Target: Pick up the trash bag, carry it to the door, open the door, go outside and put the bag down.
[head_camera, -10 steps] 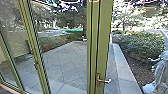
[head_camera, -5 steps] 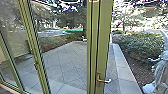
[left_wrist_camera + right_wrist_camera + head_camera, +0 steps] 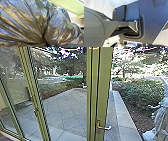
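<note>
Trash bag (image 3: 28, 23): at left wrist, gathered neck clenched in left gripper (image 3: 46, 42) | right gripper: state undeterminable | handling: soft, slippery film, weight unproven; hold at bunched neck, clear of door handle (image 3: 104, 127).

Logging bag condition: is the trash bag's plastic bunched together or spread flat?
Bunched together: pleats in the trash bag converge on one dark spot.

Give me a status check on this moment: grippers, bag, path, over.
Grip unreadable, both sides. Trash bag bunched close to left wrist camera. Green door frame with lever handle stands ahead, likely in the way; paving beyond.
</note>
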Motion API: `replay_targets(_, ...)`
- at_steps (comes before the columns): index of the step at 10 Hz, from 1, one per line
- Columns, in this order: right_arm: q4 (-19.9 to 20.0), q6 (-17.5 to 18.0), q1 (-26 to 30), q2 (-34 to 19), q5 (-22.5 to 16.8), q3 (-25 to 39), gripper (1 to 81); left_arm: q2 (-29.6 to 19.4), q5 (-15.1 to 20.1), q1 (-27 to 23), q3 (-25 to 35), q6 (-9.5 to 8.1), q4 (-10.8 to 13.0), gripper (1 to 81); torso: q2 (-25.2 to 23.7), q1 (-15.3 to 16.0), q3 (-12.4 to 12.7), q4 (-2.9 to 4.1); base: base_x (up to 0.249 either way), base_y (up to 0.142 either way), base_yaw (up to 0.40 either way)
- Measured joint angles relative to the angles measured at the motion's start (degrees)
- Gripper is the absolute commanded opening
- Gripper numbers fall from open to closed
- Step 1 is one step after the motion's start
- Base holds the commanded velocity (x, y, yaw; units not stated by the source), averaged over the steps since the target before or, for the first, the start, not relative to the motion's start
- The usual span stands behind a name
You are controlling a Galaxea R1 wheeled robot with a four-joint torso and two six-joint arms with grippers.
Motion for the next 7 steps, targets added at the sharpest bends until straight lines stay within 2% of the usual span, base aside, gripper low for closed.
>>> replay_targets(4,0.02,0.09,0.0,-13.57,2.94,20.89,81.1,0.2,0.96,0.0,0.77,-0.02,0.0,1.0,0.0,0.0,0.0,0.0,0.0,0.0,0.0)
replay_targets(5,0.02,0.09,0.0,-16.08,3.46,24.17,81.1,0.37,0.94,-0.02,0.77,-0.02,0.0,1.0,0.0,0.0,0.0,0.0,0.0,0.0,0.0)
replay_targets(7,0.02,0.11,0.89,-23.74,4.53,36.0,81.1,0.72,0.96,0.0,0.74,-0.05,0.0,1.0,0.0,0.0,0.0,0.0,0.0,0.0,0.0)
